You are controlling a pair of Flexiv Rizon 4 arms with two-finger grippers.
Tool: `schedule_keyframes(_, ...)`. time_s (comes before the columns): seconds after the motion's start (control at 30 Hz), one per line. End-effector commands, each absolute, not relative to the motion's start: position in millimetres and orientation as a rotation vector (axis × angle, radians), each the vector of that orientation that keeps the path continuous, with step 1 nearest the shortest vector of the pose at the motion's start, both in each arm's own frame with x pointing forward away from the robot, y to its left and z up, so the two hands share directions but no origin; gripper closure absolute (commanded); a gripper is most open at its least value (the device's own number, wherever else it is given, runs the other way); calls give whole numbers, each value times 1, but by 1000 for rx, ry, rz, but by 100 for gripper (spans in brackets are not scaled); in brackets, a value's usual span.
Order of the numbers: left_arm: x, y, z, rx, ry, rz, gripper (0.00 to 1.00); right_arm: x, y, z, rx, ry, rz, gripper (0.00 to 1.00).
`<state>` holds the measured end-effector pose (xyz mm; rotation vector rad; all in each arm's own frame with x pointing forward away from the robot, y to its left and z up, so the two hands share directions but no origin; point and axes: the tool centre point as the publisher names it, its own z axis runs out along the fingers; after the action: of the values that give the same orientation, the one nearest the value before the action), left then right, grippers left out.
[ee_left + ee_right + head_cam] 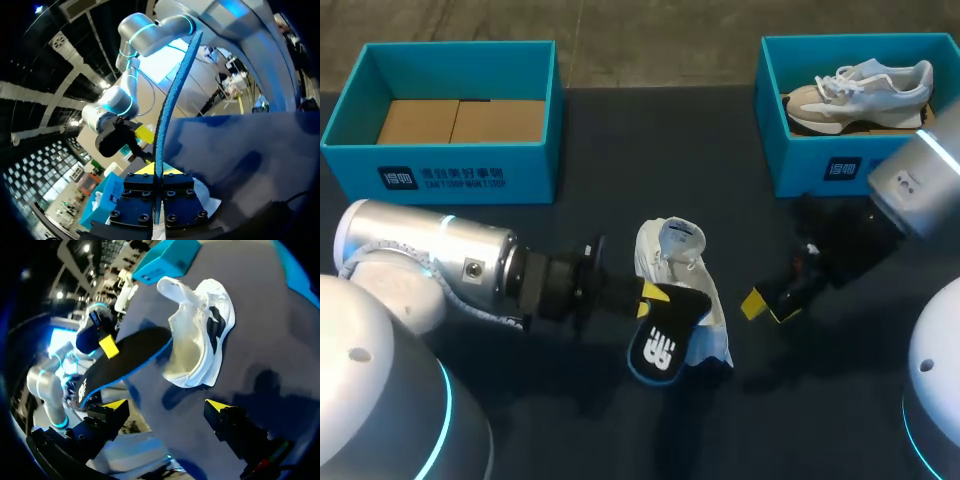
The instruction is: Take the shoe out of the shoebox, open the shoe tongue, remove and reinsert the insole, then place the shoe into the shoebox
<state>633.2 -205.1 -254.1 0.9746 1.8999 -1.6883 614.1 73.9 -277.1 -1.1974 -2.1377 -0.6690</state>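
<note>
Boxes: left box (440,175) far left, only cardboard (460,120) inside; right box (820,165) far right, holding a second shoe (860,90).
Shoe: the shoe (672,250) lies mid-table, long axis near-far.
Insole: the insole (665,335) is outside the shoe, over its near end.
Left gripper: the left gripper (650,298) pinches the insole.
Right gripper: the right gripper (768,308) is spread wide and empty, just right of the shoe.

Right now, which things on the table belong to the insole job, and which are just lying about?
In the job: white shoe, black insole held by left end effector, open right end effector, empty left shoebox.
Lying about: right shoebox, the other shoe inside it.
</note>
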Motion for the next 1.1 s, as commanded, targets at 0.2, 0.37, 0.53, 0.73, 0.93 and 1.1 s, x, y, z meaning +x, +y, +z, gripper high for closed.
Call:
schedule_keyframes(0.2, 619, -211, -251, 928, 1906, -1599, 100, 620, 79, -276, -1003, -2353, -566, 0)
schedule_keyframes(0.37, 620, -217, -256, 911, 1932, -1640, 100, 623, 77, -280, -945, -2431, -561, 0)
schedule_keyframes(0.53, 621, -222, -260, 896, 1959, -1673, 100, 625, 65, -297, -809, -2569, -626, 0)
schedule_keyframes(0.73, 620, -230, -263, 889, 1986, -1680, 100, 624, 59, -315, -676, -2691, -676, 0)
schedule_keyframes(0.93, 620, -230, -263, 889, 1986, -1680, 100, 624, 59, -315, -676, -2691, -676, 0)
schedule_keyframes(1.1, 620, -231, -265, 868, 1990, -1678, 100, 623, 62, -314, -645, -2727, -658, 0)
